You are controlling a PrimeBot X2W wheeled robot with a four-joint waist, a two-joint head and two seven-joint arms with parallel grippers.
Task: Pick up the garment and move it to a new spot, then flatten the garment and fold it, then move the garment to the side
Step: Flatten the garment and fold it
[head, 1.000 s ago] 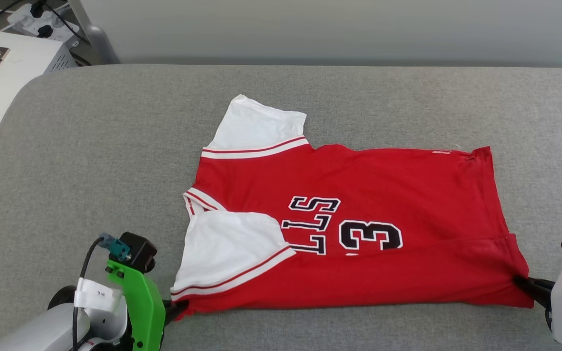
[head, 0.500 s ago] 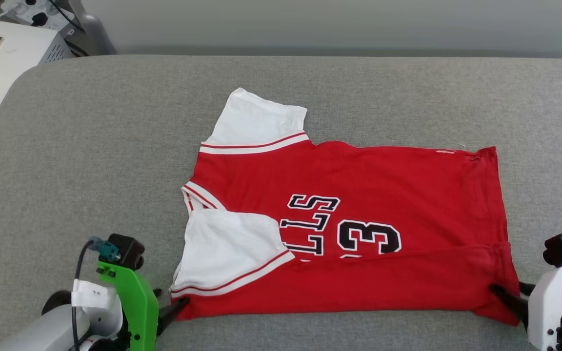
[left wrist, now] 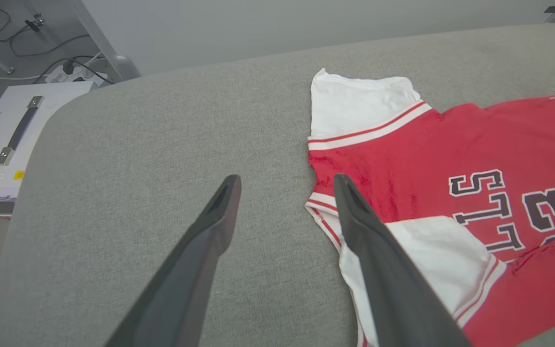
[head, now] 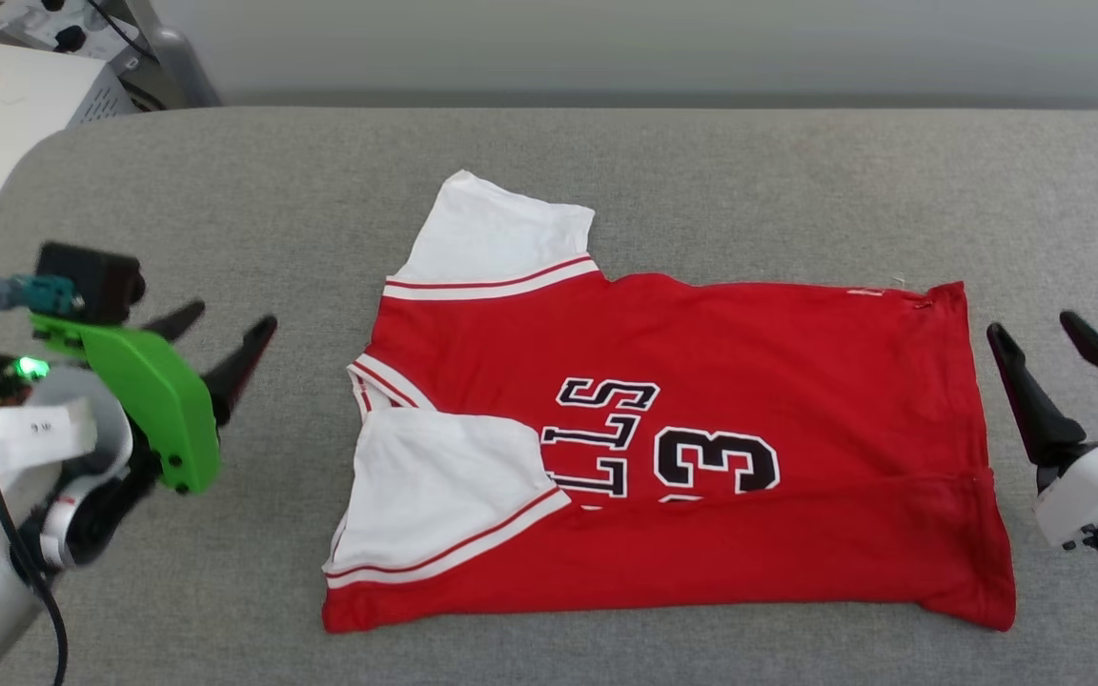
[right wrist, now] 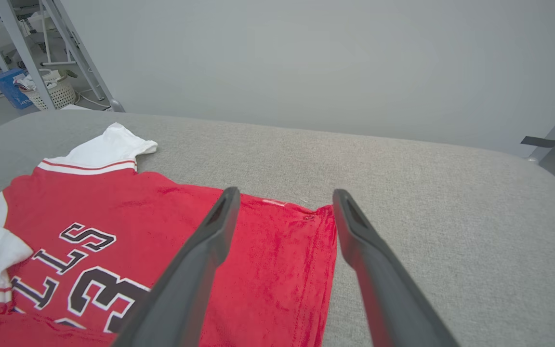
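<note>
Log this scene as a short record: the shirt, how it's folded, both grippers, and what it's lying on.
garment: red jersey, white sleeves, lying flat, front up
fold: near long edge and near sleeve turned over the front; far sleeve spread out
left gripper: open, empty, beside the collar end
right gripper: open, empty, beside the hem end
surface: grey padded top

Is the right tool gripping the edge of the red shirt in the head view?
No, the right tool is open and empty, standing clear of the edge of the garment.
</note>
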